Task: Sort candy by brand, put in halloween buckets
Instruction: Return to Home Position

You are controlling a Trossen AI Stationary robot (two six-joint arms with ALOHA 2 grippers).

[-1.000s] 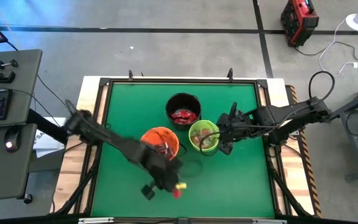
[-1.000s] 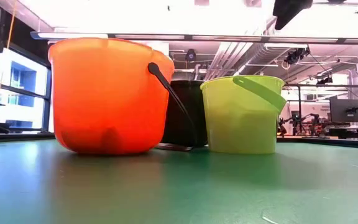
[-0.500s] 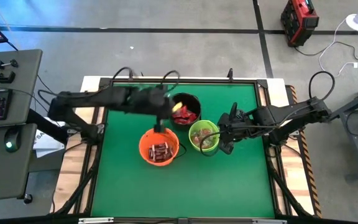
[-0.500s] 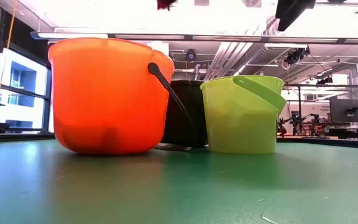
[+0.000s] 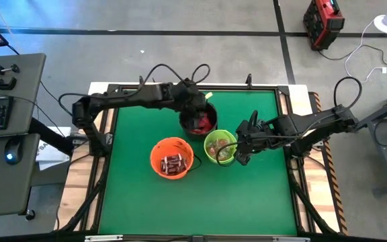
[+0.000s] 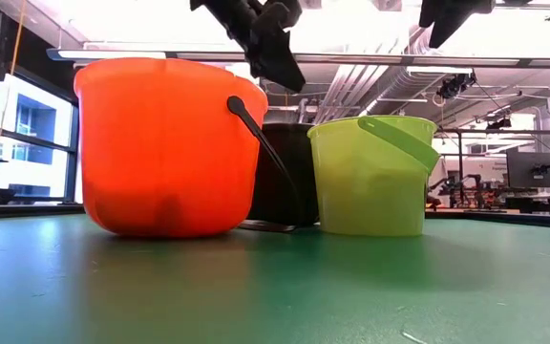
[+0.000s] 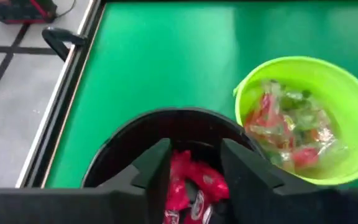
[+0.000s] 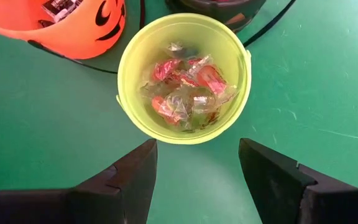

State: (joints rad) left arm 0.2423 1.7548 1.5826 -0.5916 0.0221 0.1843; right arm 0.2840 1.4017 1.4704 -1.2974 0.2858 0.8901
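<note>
Three buckets filled; left arm due to retract from over the black one.
Left gripper (image 7: pixel 194 149) hangs just above the black bucket (image 7: pixel 179 121), jaws part open, nothing held; red candy (image 7: pixel 188 180) lies inside, below it. Right gripper (image 8: pixel 197 146) waits just beside the green bucket (image 6: pixel 370 177), jaws part open, empty. Orange bucket (image 6: pixel 160 143) stands near both, dark-wrapped pieces (image 5: pixel 172 162) in it. No loose candy seen on the table (image 5: pixel 247 202). Judgement: raise the left gripper straight up first so it clears the bucket's edge, then swing back toward the left side; a low sideways pull could tip the black bucket or knock the orange one.
</note>
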